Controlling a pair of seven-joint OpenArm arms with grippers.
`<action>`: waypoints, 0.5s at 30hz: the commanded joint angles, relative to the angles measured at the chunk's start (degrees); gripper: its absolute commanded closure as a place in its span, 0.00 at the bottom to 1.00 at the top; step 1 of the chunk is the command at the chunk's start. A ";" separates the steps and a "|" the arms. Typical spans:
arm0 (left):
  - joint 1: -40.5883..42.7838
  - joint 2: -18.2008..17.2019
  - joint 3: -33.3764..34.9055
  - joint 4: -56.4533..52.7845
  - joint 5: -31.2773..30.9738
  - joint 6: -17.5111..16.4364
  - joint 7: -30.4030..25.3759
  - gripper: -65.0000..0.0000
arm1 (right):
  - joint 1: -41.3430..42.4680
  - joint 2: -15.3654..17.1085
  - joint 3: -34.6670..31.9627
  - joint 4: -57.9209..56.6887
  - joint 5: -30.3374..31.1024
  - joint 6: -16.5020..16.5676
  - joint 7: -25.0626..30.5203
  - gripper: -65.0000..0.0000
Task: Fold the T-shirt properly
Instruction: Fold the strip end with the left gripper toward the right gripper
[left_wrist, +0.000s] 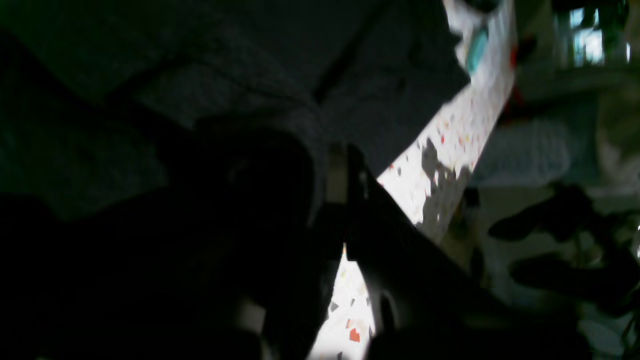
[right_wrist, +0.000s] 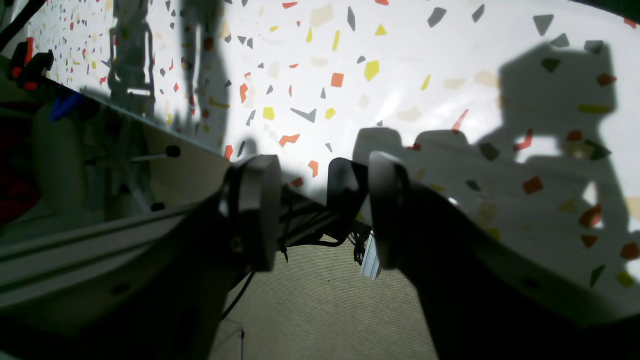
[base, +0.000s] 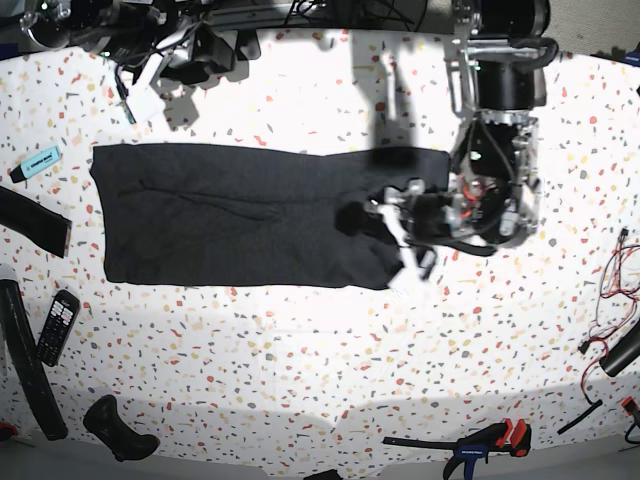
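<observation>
Across the middle of the speckled table (base: 300, 340) I see one T-shirt (base: 230, 215), dark charcoal and plain on the side facing up, lying flat as a long rectangle whose long axis runs left to right in the base view; I cannot tell which end is the collar. Its right end sits under my left gripper (base: 395, 228), which the base view shows on the right side, and the cloth there is bunched up into a small raised lump. From the left wrist view, that gripper is dark and blurred but closed on a fold of the shirt fabric, with cloth filling most of the frame above it. My right gripper (right_wrist: 320, 210) hangs over bare table near the edge, its two fingers (right_wrist: 255, 210) standing apart with nothing between them. I count two arms in all. Near the left edge of the table lie one black remote (base: 55, 325), one light blue marker (base: 38, 163) and dark strap-like pieces I cannot make out well. Down at the front edge sits one clamp (base: 480, 443) with red and blue parts. I see no containers.
</observation>
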 joint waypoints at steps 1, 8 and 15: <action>-1.25 0.20 1.29 1.11 -1.73 -0.46 -1.31 1.00 | -0.17 0.48 0.33 1.07 1.14 0.30 0.81 0.57; -1.27 0.15 4.76 1.11 2.43 -0.44 -8.90 1.00 | -0.20 0.50 0.33 1.07 1.14 0.30 0.57 0.57; -1.27 0.20 4.70 1.11 4.24 -0.44 -8.81 1.00 | -0.17 0.48 0.33 1.07 1.16 0.30 0.61 0.57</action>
